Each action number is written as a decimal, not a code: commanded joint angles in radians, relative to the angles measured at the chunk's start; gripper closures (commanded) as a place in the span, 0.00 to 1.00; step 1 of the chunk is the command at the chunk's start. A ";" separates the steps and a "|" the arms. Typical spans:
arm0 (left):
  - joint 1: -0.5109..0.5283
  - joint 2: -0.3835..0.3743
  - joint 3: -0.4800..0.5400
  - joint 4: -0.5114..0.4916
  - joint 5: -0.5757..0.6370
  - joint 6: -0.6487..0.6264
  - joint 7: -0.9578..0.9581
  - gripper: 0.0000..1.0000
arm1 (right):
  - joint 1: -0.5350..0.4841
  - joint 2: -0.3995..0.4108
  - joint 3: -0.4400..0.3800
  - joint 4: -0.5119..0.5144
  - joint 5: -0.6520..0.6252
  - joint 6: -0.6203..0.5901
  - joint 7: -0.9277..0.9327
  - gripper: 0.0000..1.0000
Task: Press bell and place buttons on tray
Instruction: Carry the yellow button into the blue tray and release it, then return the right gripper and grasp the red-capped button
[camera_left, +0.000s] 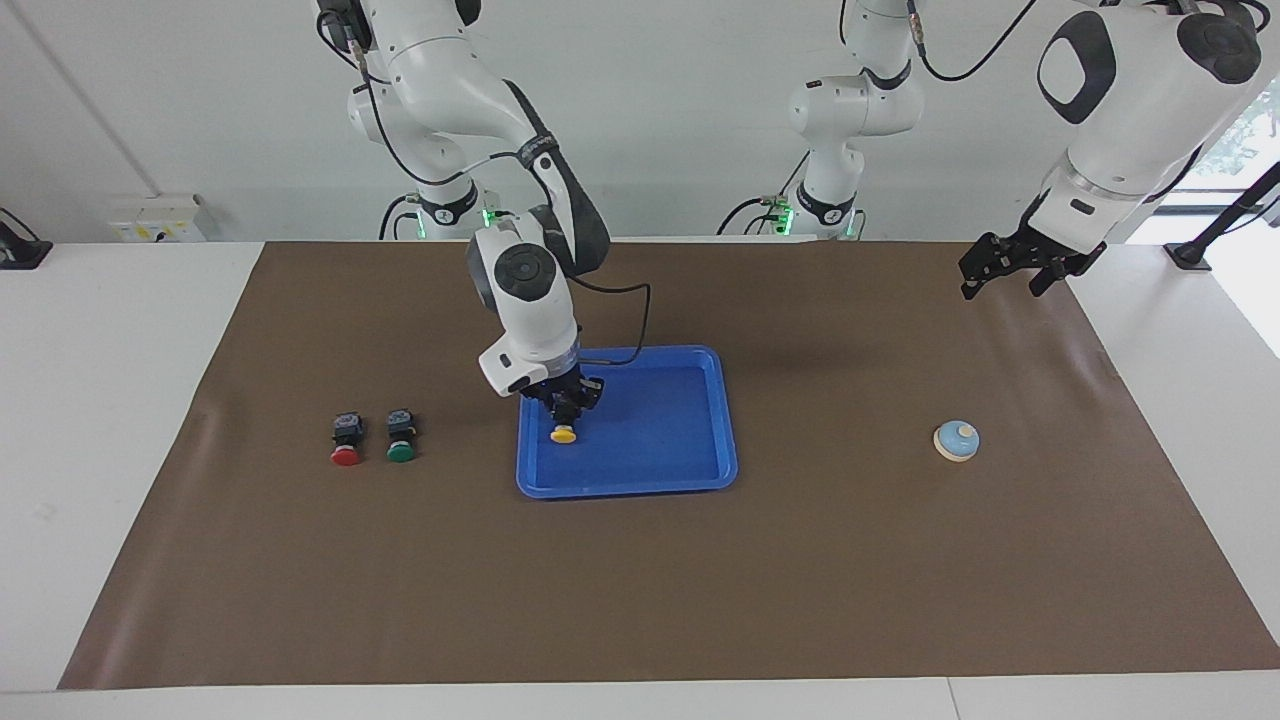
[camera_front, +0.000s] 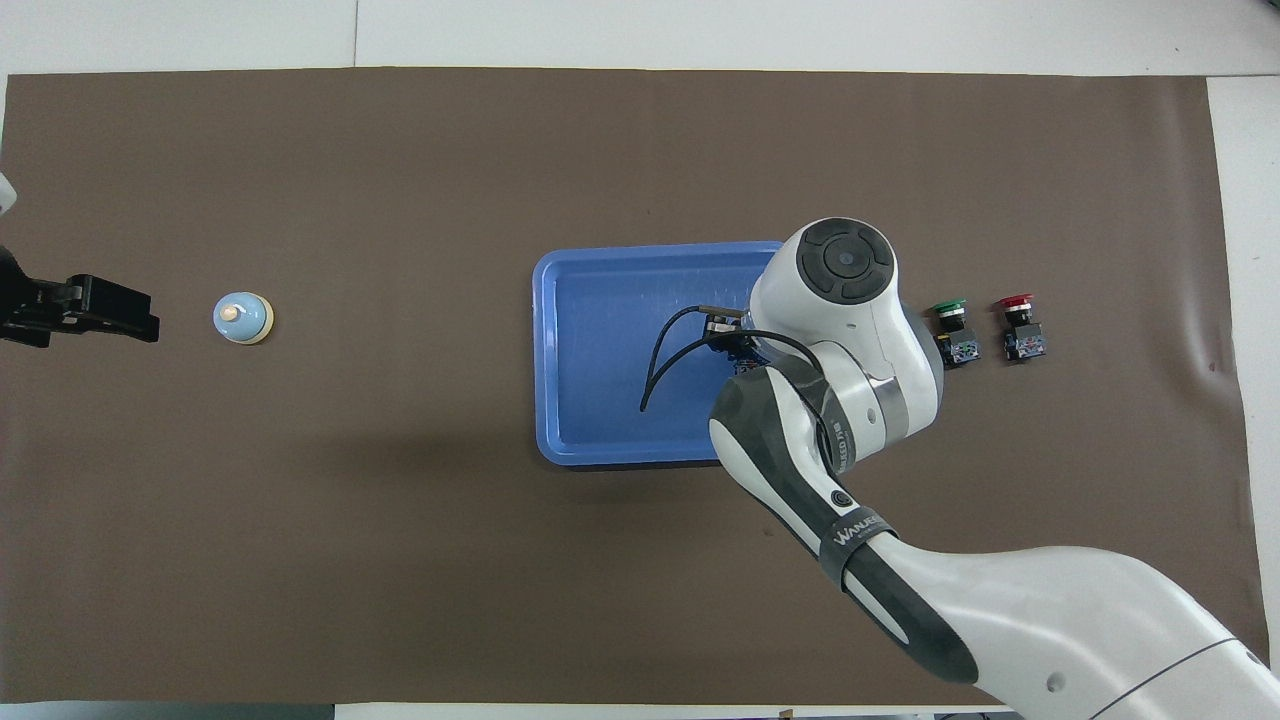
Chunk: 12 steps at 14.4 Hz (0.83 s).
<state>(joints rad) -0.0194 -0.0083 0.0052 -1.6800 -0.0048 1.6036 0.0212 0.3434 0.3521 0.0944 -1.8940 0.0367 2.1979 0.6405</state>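
The blue tray (camera_left: 660, 440) (camera_front: 600, 350) lies mid-table. My right gripper (camera_left: 564, 408) is down inside it, at the yellow button (camera_left: 563, 435), which is on its side low over the tray floor at the end toward the right arm. In the overhead view the right arm's wrist partly hides both. The red button (camera_left: 345, 455) (camera_front: 1016, 300) and green button (camera_left: 401, 452) (camera_front: 947, 307) stand side by side on the mat beside the tray, toward the right arm's end. The bell (camera_left: 957, 440) (camera_front: 242, 318) sits toward the left arm's end. My left gripper (camera_left: 1003, 275) (camera_front: 110, 312) waits open and raised near it.
A brown mat (camera_left: 850, 580) covers most of the white table. The right arm's black cable (camera_front: 665, 350) loops above the tray.
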 joint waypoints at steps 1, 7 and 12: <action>0.001 -0.021 0.002 -0.017 -0.001 -0.002 0.003 0.00 | 0.005 -0.028 -0.002 0.010 0.022 -0.047 -0.001 0.00; 0.001 -0.021 0.002 -0.017 -0.001 -0.002 0.003 0.00 | -0.216 -0.071 -0.012 0.128 0.019 -0.234 -0.327 0.00; 0.001 -0.021 0.002 -0.017 -0.001 -0.001 0.003 0.00 | -0.400 -0.091 -0.016 0.073 -0.007 -0.218 -0.576 0.00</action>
<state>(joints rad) -0.0194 -0.0083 0.0052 -1.6800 -0.0048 1.6036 0.0212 -0.0067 0.2780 0.0674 -1.7727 0.0346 1.9647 0.1460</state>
